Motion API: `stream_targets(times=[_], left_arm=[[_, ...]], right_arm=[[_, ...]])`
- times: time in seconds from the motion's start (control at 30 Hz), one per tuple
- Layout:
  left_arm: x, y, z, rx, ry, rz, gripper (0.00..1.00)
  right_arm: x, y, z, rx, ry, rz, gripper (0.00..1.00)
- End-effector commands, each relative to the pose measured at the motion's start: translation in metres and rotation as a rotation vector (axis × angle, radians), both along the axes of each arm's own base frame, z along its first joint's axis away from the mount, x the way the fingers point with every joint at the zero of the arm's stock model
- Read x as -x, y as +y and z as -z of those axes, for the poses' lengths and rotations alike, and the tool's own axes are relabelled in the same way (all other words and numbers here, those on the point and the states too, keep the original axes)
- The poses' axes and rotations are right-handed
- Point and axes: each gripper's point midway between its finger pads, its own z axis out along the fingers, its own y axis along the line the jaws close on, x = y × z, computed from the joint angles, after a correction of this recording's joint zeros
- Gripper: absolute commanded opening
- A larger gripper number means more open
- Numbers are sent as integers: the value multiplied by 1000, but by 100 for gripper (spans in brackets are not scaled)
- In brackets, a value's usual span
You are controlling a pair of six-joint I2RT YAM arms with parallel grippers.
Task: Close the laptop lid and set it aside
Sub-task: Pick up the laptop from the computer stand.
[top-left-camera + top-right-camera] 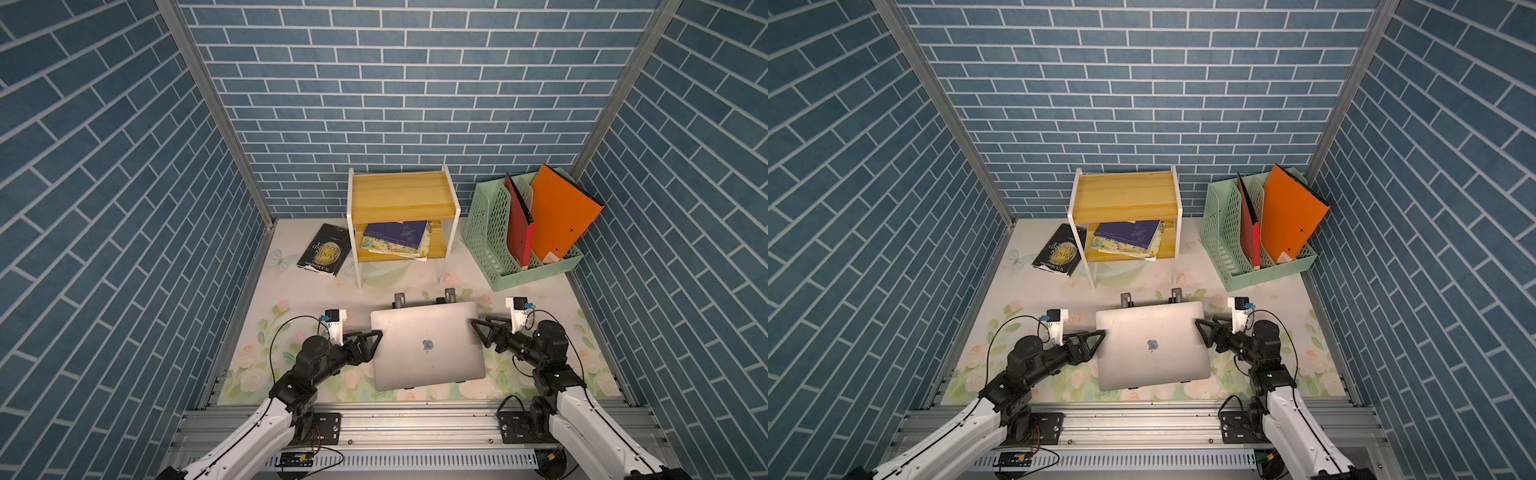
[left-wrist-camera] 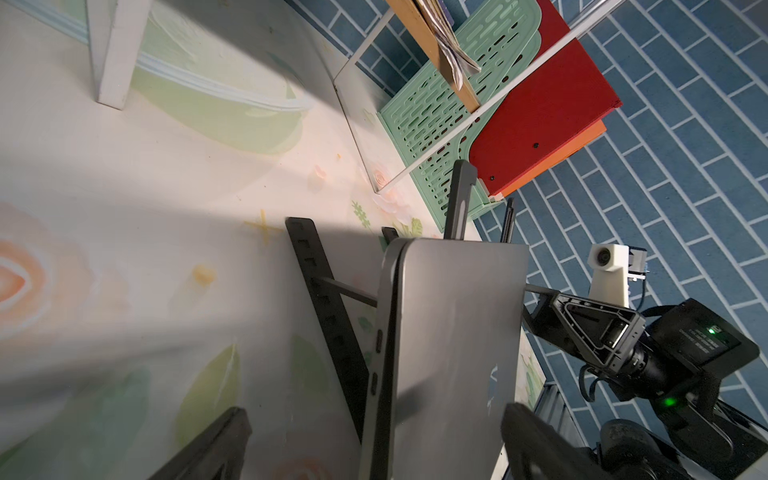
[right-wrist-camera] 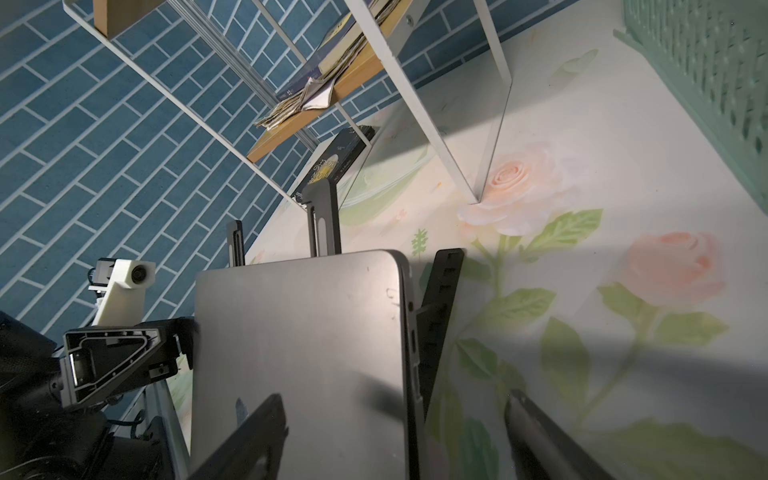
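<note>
Top views both show the laptop [image 1: 428, 365] in the near middle of the floral surface [image 1: 307, 299], close to its front edge. The laptop lid [image 1: 1152, 328] lies flat down on the base with the logo facing up.

The left claw [image 1: 374, 343] is at the laptop's left edge and the right claw [image 1: 478, 332] at its right edge, each reaching in from its own front corner. In the left wrist view the left claw [image 2: 372, 415] is spread wide. One finger [image 2: 536, 440] is over the lid and the other is out over the surface, so the laptop's edge runs between them ungripped. In the right wrist view the right claw [image 3: 395, 397] is also spread wide. One finger [image 3: 257, 432] is above the lid and its partner is beyond the edge, gripping nothing.

The laptop rests on a black stand [image 2: 328, 316] that holds it off the surface. The stand's two hooks show just past the laptop's far edge.

Farther back, at the middle of the far edge, is a wooden shelf [image 1: 401, 195] with a white frame. A pile of books [image 1: 397, 237] lies on its lower board. A black book [image 1: 324, 250] lies flat on the surface beside the shelf, toward the far left corner.

In the far right corner is a green file rack [image 1: 486, 232]. A red folder [image 1: 519, 232] and an orange folder [image 1: 561, 212] lean inside it.
</note>
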Motion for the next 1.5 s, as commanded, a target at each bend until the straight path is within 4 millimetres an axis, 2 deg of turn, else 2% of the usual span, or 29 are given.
stream_targets(times=[0.0, 0.47, 0.57, 0.97, 1.13, 1.47], left_arm=[[1, -6, -10, 38, -35, 36, 100], [2, -10, -9, 43, -17, 57, 96], [3, -11, -2, 31, 14, 65, 96], [5, -13, 2, 37, 40, 73, 93], [6, -13, 2, 43, 47, 79, 86], [14, -28, -9, 91, 44, 159, 61]], right_arm=[[4, 7, -9, -37, -38, -50, 84], [8, 14, -7, -79, -26, -102, 83], [9, 15, -6, -83, -23, -106, 83], [13, 24, -2, -87, -4, -149, 83], [15, 28, 0, -85, 2, -163, 82], [19, 37, 1, -87, 8, -201, 79]])
